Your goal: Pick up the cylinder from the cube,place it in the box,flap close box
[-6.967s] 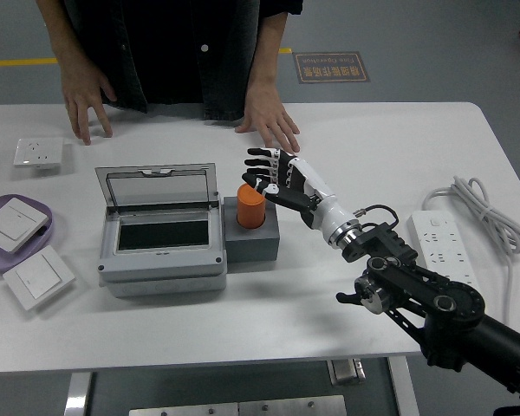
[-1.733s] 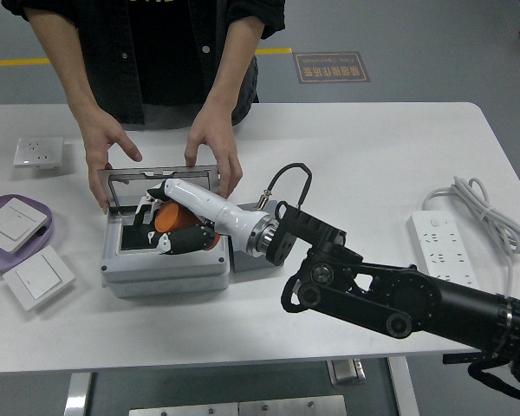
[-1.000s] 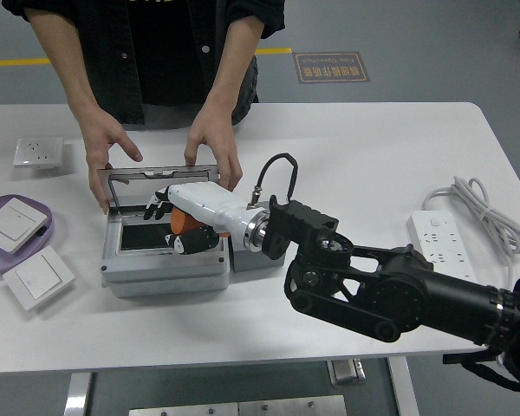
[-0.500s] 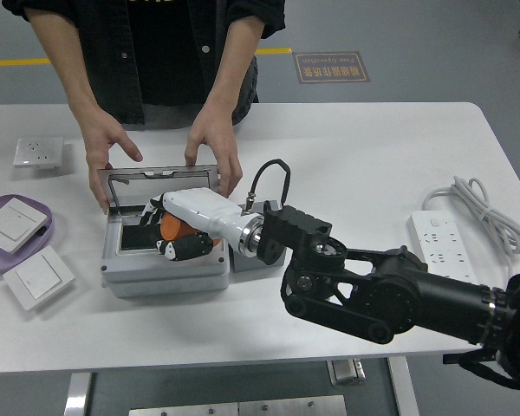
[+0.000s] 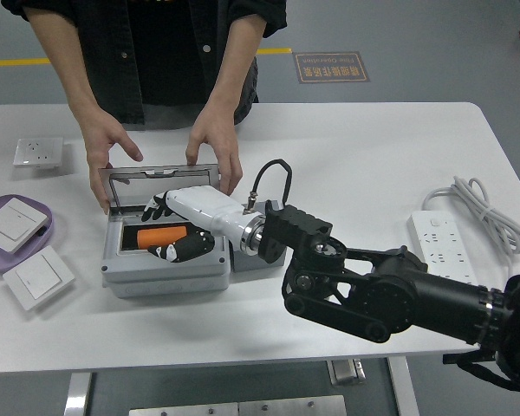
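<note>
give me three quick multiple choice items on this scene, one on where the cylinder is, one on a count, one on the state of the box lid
1. Where is the orange cylinder?
A. upright on the grey cube
B. lying inside the grey box
C. on the purple plate

2. How many loose white wall switch plates lie at the table's left side?
A. one
B. three
C. five

3. What state is the box lid in?
A. open, held by the person's hands
B. shut flat
C. removed and lying on the table

Answers:
1. B: the cylinder lies on its side in the grey box, under the right hand.
2. B: one lies near the far edge, one on the purple plate, one beside that plate.
3. A: the clear lid stands raised at the box's back, with the person's hands on its two sides.
</note>
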`<control>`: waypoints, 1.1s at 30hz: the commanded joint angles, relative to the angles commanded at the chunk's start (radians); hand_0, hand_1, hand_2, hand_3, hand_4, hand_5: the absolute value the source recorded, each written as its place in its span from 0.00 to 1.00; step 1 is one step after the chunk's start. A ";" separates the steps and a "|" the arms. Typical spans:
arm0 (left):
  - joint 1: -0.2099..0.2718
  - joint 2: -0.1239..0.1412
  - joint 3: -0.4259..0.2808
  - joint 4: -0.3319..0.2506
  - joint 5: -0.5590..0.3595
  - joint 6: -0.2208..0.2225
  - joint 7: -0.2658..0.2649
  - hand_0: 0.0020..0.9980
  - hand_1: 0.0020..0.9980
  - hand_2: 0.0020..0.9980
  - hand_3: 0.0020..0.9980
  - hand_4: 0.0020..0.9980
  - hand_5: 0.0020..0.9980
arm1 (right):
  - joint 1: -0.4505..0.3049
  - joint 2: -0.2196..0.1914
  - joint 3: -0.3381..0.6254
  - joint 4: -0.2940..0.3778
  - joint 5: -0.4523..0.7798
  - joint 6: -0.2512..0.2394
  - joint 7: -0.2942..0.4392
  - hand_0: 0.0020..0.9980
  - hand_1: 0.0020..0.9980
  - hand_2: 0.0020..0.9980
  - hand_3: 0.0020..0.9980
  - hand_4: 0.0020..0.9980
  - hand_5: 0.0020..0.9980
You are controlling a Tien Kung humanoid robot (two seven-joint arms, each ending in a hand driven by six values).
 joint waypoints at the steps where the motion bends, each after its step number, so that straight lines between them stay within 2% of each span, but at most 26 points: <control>1: 0.000 0.000 -0.004 0.000 0.004 0.000 0.000 0.66 0.67 0.61 0.68 0.70 0.38 | -0.001 -0.001 0.001 0.003 0.008 -0.005 0.001 0.89 0.77 0.76 0.81 0.97 0.45; 2: 0.000 -0.001 -0.009 -0.001 0.009 0.000 0.001 0.66 0.67 0.61 0.68 0.70 0.38 | -0.004 -0.005 0.003 0.009 0.031 -0.014 0.007 0.89 0.77 0.76 0.81 0.97 0.45; 3: 0.000 -0.001 -0.013 -0.002 0.013 -0.001 0.001 0.66 0.67 0.61 0.68 0.70 0.38 | -0.006 -0.009 0.004 0.017 0.055 -0.021 0.014 0.90 0.77 0.76 0.81 1.00 0.50; 8: 0.002 -0.004 -0.021 -0.003 0.021 -0.001 0.002 0.66 0.67 0.61 0.68 0.70 0.38 | -0.024 -0.050 0.020 0.096 0.210 -0.044 0.078 0.90 0.77 0.76 0.81 1.00 0.50; 13: 0.003 -0.006 -0.018 -0.002 0.016 0.000 0.003 0.66 0.67 0.61 0.68 0.70 0.38 | -0.009 -0.112 0.054 0.198 0.394 -0.038 0.118 0.89 0.77 0.75 0.80 1.00 0.52; 16: 0.002 -0.005 -0.017 -0.002 0.015 0.000 0.003 0.66 0.67 0.61 0.68 0.69 0.38 | 0.023 -0.140 0.071 0.215 0.480 -0.033 0.124 0.84 0.73 0.73 0.76 0.96 0.54; 24: -0.005 0.001 -0.009 -0.002 0.012 -0.001 0.004 0.66 0.67 0.61 0.68 0.69 0.37 | 0.135 -0.177 0.051 0.085 0.656 -0.024 0.129 0.83 0.73 0.72 0.76 0.94 0.55; 33: -0.009 0.009 -0.007 -0.003 0.016 -0.002 0.004 0.66 0.67 0.61 0.67 0.68 0.36 | 0.192 -0.153 -0.024 -0.076 0.731 0.004 0.140 0.83 0.73 0.72 0.76 0.94 0.55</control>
